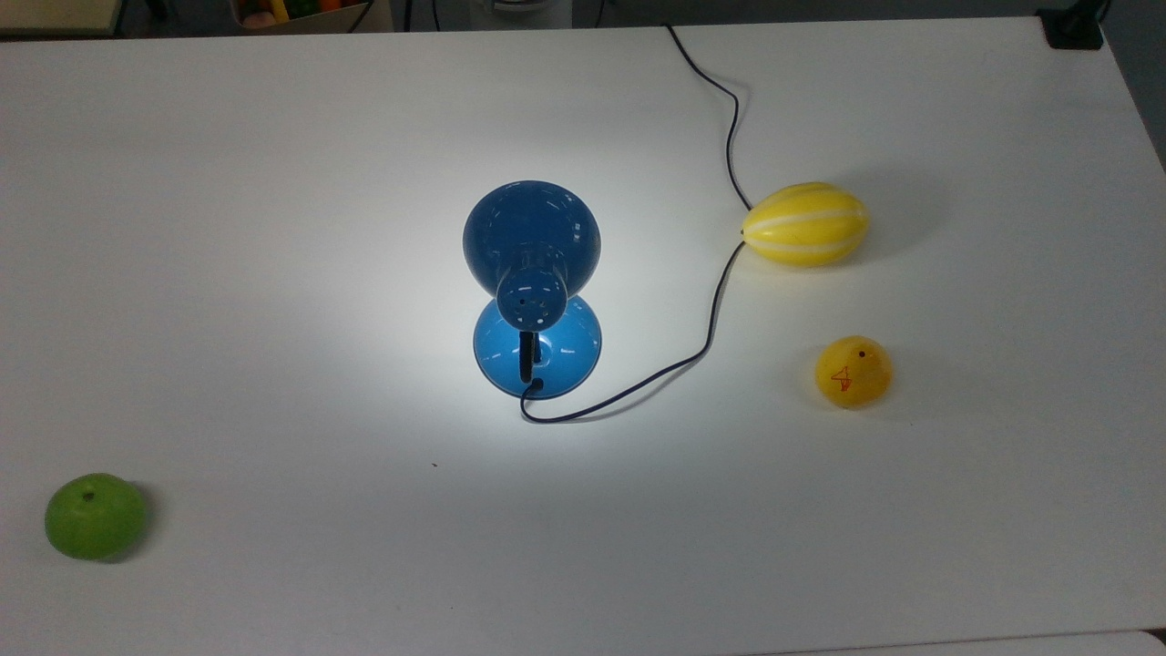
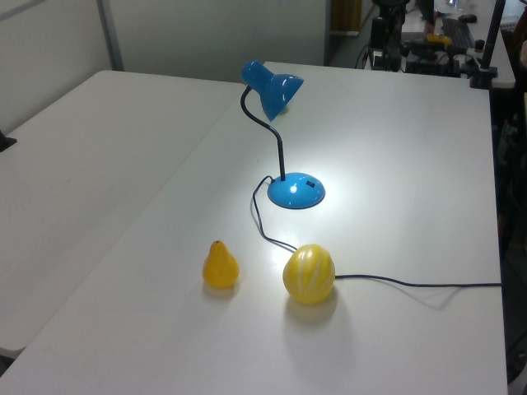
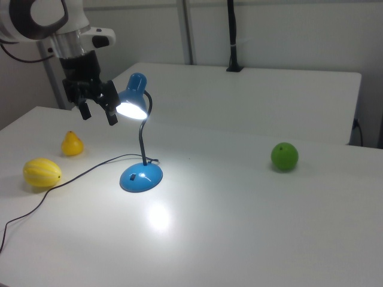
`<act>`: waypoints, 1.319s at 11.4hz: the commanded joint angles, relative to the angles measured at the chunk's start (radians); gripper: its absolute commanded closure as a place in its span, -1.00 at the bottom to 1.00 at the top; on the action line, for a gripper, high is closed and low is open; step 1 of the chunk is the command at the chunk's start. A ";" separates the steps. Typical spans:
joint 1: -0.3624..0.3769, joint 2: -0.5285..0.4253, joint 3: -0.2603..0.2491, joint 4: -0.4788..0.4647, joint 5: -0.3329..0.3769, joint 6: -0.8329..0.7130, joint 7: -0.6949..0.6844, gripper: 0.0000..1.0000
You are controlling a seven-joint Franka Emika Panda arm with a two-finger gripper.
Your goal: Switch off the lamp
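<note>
The lamp (image 1: 533,292) stands about the middle of the white table (image 1: 273,228), lit, throwing a bright pool of light around its round blue base (image 3: 141,177). In the top view the dome shade (image 1: 531,232) sits just beyond the base, with small vent holes on its cap. Its thin black cord (image 1: 720,301) loops out from the base toward the top view's right, then runs to the far edge of the table.

In the right view the gripper (image 3: 96,112) hangs above the table at the right view's left, just beside the glowing shade and apart from it. Its two fingers (image 3: 111,115) stand spread, holding nothing.

A striped yellow melon (image 1: 804,224) lies to the top view's right of the lamp, touching the cord. A yellow pear (image 1: 854,371) stands nearer, on the same side. A green apple (image 1: 95,515) rests well apart, at the top view's near left corner.

A box (image 1: 301,13) past the far edge in the top view holds some coloured items, too small to tell.

The left view shows the lamp's curved black neck (image 2: 268,132) and a small dark switch (image 2: 310,186) on the base. The right view shows the lit mouth of the shade and the white arm (image 3: 42,18) above the gripper.
</note>
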 commanded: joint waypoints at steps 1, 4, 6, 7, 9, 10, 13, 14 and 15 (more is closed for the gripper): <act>0.001 0.003 -0.004 0.010 -0.012 -0.029 -0.059 -0.91; 0.000 0.004 -0.004 0.008 -0.006 -0.032 -0.131 0.88; 0.000 0.004 -0.004 0.007 -0.009 -0.031 -0.131 1.00; -0.002 0.004 -0.004 0.007 -0.009 -0.031 -0.131 1.00; -0.002 0.004 -0.004 0.007 -0.009 -0.031 -0.131 1.00; -0.003 0.004 -0.004 0.007 -0.009 -0.031 -0.131 1.00; -0.002 0.004 -0.004 0.005 -0.007 -0.022 -0.131 1.00; 0.001 0.023 -0.004 0.005 -0.006 -0.016 -0.131 1.00; 0.007 0.039 -0.002 0.005 -0.006 0.012 -0.130 1.00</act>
